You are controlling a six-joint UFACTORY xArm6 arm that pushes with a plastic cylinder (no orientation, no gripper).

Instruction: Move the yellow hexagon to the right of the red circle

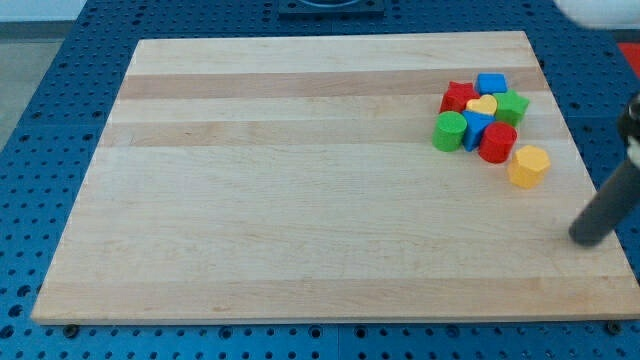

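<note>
My tip [588, 236] rests on the worktop [300, 200], lower right of the yellow hexagon [528, 165]. That hexagon sits just beside the red circle [497, 142]. There are no fingers here.

Yellow hexagon [528, 165] just below-right of red circle [497, 143]; my tip [588, 236] farther lower right, apart.

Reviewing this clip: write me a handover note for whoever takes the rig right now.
My tip: at the board's right edge, below and right of the blocks, touching none.
Yellow hexagon: lies just below-right of the red circle, at the cluster's lower right corner.
Done: hexagon is roughly on the circle's right, but low.
Left: nudge it toward the view's top until level with the circle.
</note>
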